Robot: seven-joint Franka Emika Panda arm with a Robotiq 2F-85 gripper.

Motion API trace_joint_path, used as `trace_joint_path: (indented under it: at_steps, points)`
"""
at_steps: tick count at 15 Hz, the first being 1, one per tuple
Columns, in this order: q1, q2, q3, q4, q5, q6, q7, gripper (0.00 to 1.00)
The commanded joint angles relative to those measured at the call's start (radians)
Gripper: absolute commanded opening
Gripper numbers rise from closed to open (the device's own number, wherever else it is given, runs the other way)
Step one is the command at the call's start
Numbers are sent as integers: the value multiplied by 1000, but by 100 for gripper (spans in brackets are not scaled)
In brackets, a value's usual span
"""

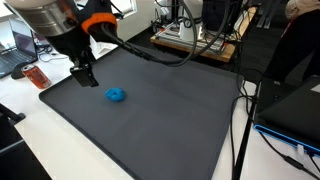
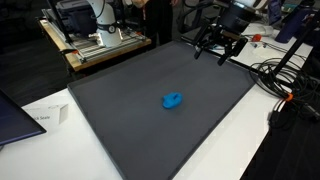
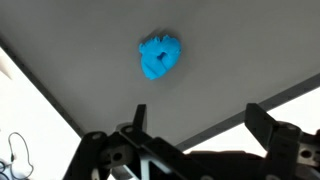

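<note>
Over one corner of the dark grey mat [image 1: 160, 125], I have the gripper [image 1: 83, 72] hanging clear of the surface. The arm comes in from beyond the mat's edge, the wrist points downward, and the jaws are spread wide with nothing between them. The small crumpled blue object [image 1: 116, 95] lies flat on the mat near its middle in the second exterior view and toward its left end in the first, apart from the gripper. In the wrist view it sits ahead of the two fingers [image 3: 138, 118], untouched.

a bright blue lump [image 3: 160, 56] on a dark grey mat [image 1: 150, 115].
</note>
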Motion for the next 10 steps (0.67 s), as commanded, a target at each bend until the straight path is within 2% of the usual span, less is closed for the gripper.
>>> trace_joint_path:
  at_steps: [1, 10]
  points:
    - [-25, -125, 46, -154, 19, 34, -181, 100]
    - [-110, -422, 152, -507, 128, 83, -533, 100]
